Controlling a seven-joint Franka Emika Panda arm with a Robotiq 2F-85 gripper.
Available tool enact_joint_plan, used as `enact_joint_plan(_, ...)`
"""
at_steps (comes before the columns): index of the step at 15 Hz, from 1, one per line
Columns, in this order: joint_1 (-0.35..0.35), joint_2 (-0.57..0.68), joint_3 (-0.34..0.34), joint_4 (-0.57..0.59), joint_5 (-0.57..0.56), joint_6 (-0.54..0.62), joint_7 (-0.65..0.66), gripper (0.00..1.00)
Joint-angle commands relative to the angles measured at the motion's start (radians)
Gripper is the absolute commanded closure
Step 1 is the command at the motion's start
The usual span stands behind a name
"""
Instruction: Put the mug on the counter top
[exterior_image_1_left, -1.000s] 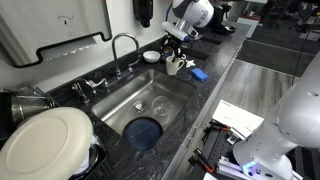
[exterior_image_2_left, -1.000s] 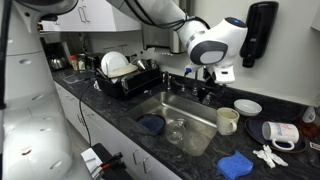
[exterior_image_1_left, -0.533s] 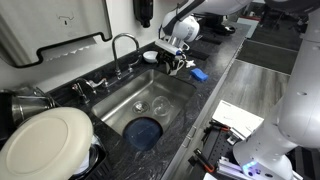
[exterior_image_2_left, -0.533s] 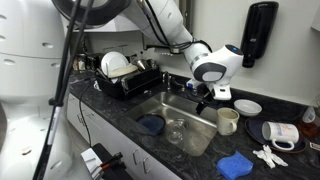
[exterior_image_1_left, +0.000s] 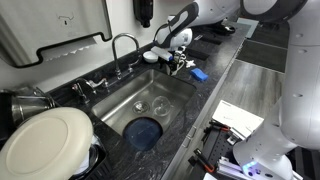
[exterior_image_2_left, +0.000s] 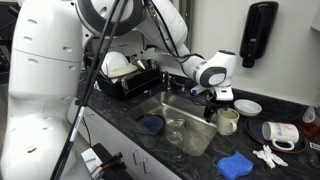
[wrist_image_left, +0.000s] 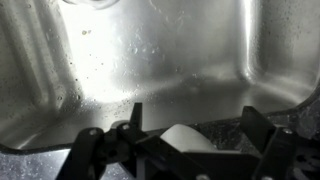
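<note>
The pale mug (exterior_image_2_left: 228, 121) stands upright on the dark speckled counter top (exterior_image_2_left: 205, 152) at the sink's end. It also shows in an exterior view (exterior_image_1_left: 176, 67). My gripper (exterior_image_2_left: 217, 103) is low over it, on the sink side, also seen in an exterior view (exterior_image_1_left: 172, 59). In the wrist view the gripper (wrist_image_left: 195, 125) is open, with a finger on each side of the mug's pale rim (wrist_image_left: 185, 138). The fingers do not touch the mug. The steel sink (wrist_image_left: 228, 128) shows behind the rim.
The steel sink (exterior_image_2_left: 190, 108) holds a dark blue plate (exterior_image_2_left: 151, 124) and a clear glass (exterior_image_2_left: 177, 128). A white bowl (exterior_image_2_left: 247, 107), a tipped cup (exterior_image_2_left: 282, 132) and a blue sponge (exterior_image_2_left: 235, 165) lie near the mug. The faucet (exterior_image_1_left: 122, 45) and a dish rack (exterior_image_2_left: 125, 78) stand along the back.
The arm has come down and toward the sink end. The gripper has dropped from well above the mug to around its rim. The mug has not moved.
</note>
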Motion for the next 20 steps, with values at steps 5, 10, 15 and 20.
enact_joint_plan(5, 0.092, 0.029, -0.093, 0.037, -0.319, -0.017, 0.344, 0.00)
enact_joint_plan(10, 0.104, 0.039, -0.100, 0.042, -0.457, -0.042, 0.488, 0.00)
enact_joint_plan(15, 0.108, 0.059, -0.109, 0.055, -0.559, -0.073, 0.594, 0.00)
enact_joint_plan(20, 0.100, 0.070, -0.111, 0.067, -0.627, -0.115, 0.657, 0.00)
